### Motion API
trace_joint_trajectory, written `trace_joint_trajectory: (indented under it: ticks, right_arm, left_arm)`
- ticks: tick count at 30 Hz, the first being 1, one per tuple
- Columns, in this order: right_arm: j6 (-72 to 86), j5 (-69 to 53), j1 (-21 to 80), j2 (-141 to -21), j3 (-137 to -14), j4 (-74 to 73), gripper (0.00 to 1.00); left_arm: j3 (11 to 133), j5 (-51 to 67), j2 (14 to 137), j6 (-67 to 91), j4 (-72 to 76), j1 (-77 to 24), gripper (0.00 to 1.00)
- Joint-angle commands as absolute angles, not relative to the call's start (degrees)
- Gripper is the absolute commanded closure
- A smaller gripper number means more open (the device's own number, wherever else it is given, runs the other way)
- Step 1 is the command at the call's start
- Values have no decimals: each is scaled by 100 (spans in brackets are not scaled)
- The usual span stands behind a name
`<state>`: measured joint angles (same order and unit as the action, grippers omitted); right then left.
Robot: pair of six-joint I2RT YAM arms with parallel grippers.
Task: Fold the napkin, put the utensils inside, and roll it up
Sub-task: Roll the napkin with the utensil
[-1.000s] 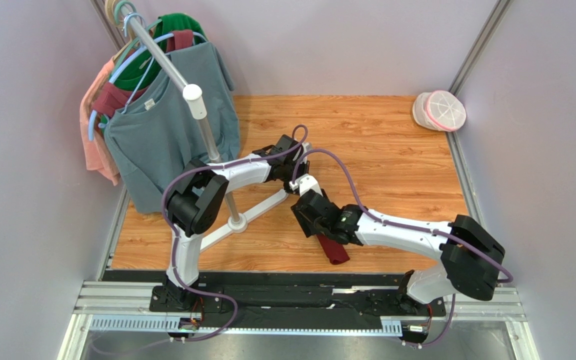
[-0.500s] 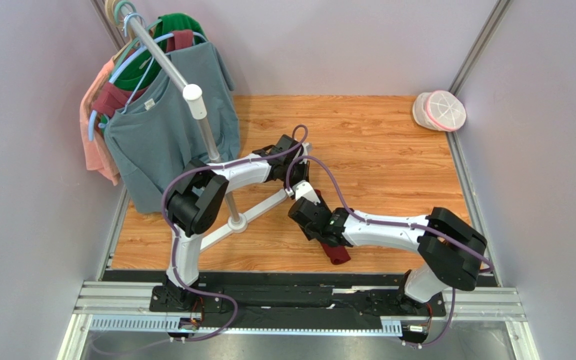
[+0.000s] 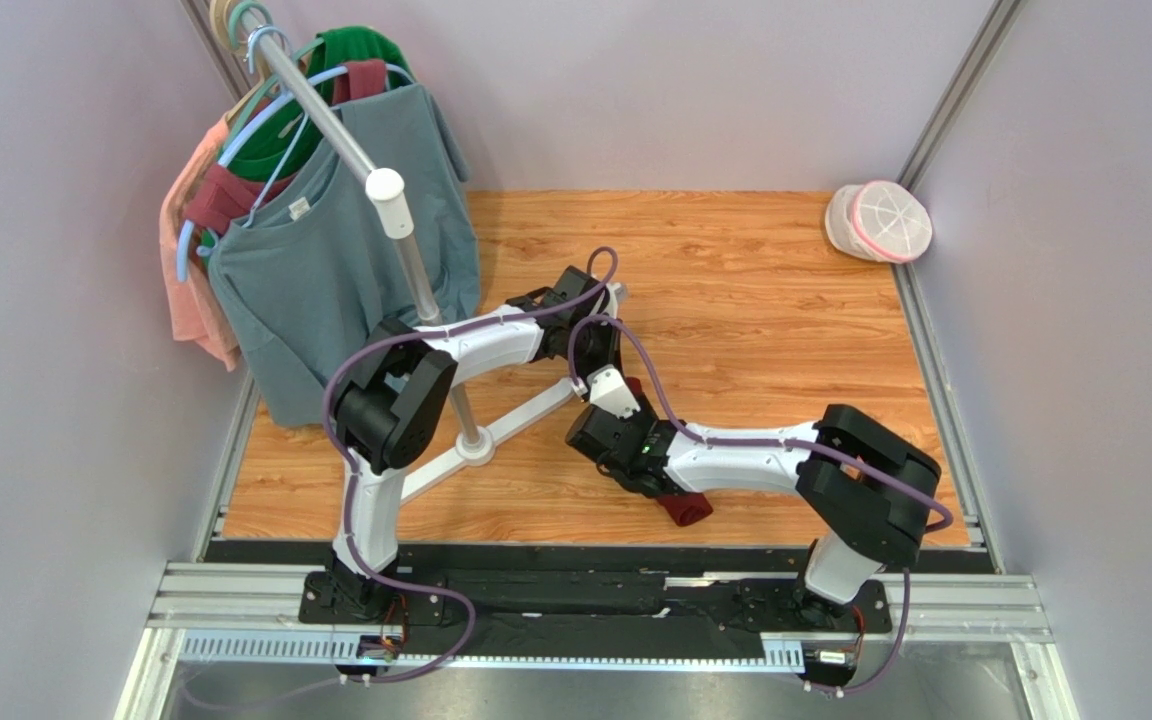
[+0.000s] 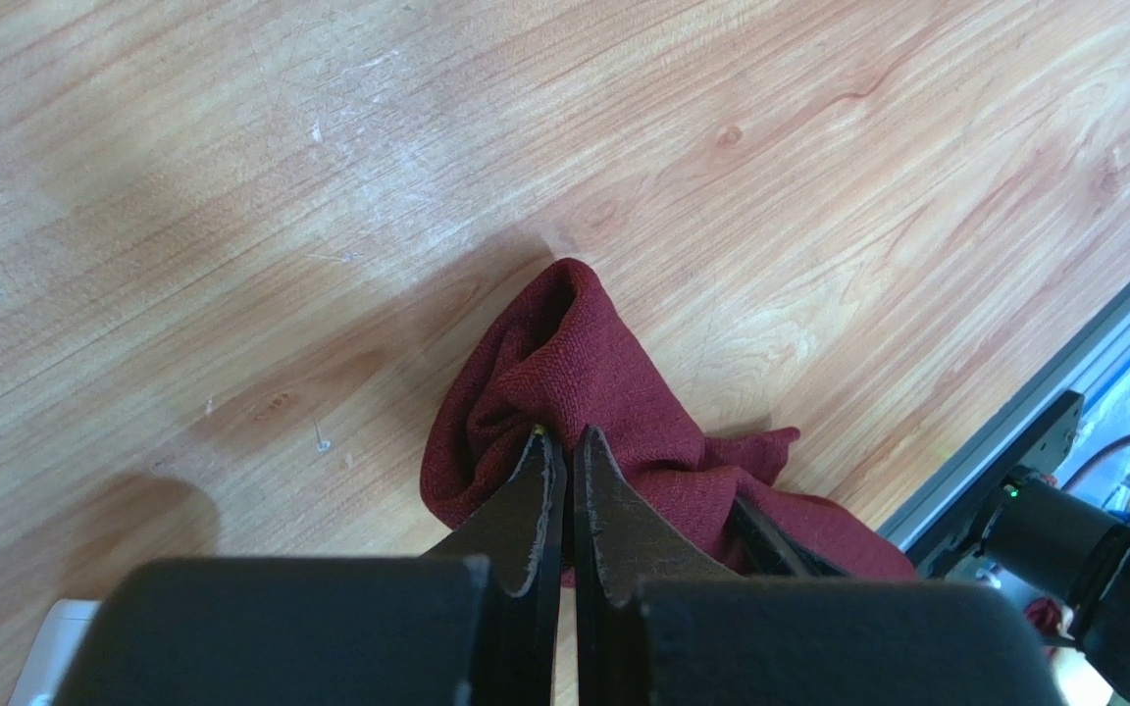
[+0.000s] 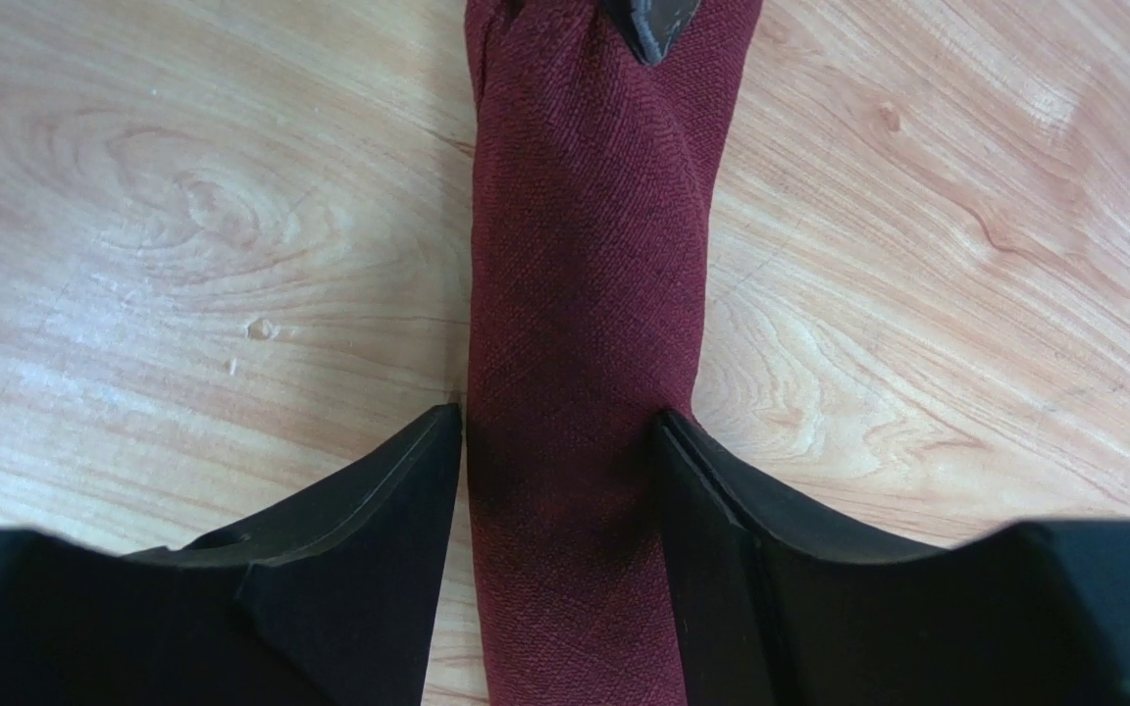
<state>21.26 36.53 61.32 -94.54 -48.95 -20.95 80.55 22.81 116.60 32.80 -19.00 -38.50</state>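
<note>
Maroon napkin (image 5: 586,294), 1, seemingly rolled

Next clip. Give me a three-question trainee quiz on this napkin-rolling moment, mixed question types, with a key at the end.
1. True or false: the napkin lies spread flat and unfolded on the wooden table.
2. Where do the right tool's fingers stand? A) one against each side of the rolled napkin; B) both on bare wood to one side of it; C) both pressed on top of it.
3. Fill in the blank: in the left wrist view, the left tool has its jaws ____, with the tips at one end of the roll.

Key: 1 false, it is rolled into a tube; 2 A; 3 shut.
</note>
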Motion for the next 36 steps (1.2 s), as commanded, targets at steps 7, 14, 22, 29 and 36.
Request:
trace_joint_trajectory:
  ticks: [7, 14, 22, 29, 36]
  right_arm:
    - [2453, 1927, 5495, -8748, -4018, -1470, 65]
    - [2180, 81, 4510, -7841, -3525, -906, 68]
    - [2030, -2029, 3263, -7778, -3340, -414, 69]
    - [2171, -3233, 2549, -8129, -3252, 175, 69]
    - [2215, -3524, 2303, -8490, -3252, 430, 69]
  left_arm:
    - [8358, 2321, 11206, 3243, -1942, -3710, 37]
    - [8192, 2250, 10996, 3199, -1951, -3525, 32]
    - [7585, 2390, 10679, 3296, -1222, -3524, 30]
    - [7392, 2760, 10854, 3419, -782, -3595, 29]
    - [7436, 2769, 11100, 3419, -808, -3753, 29]
